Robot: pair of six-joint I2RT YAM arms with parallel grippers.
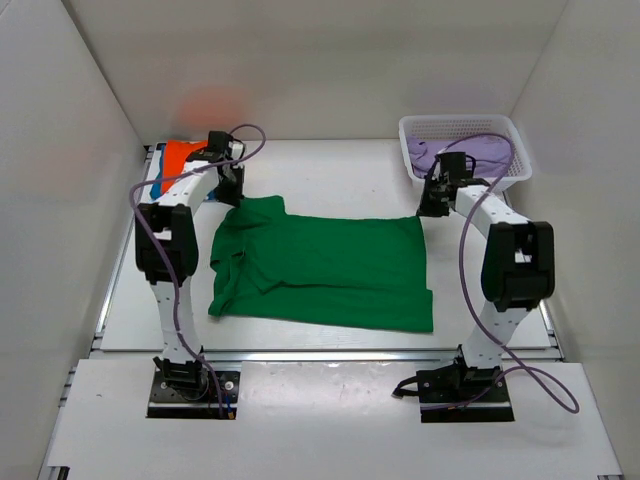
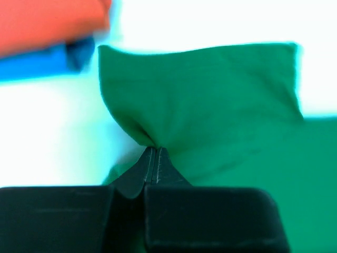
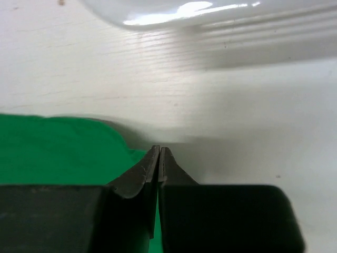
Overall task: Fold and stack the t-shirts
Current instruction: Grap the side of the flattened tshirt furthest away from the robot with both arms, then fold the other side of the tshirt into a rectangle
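Crosswise — green t-shirt (image 1: 330, 265), sleeves leftward

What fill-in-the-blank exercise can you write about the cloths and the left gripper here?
The left gripper is shut on the ___.
The orange t-shirt lies on the ___.
The purple cloth lies in the white ___.
Missing: green t-shirt; blue t-shirt; basket.

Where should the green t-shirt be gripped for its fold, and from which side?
Its two far corners, from above: the green t-shirt lies flat, sideways, so pinching the sleeve and hem corners, as the left gripper and right gripper do, should let that edge fold toward the arms.
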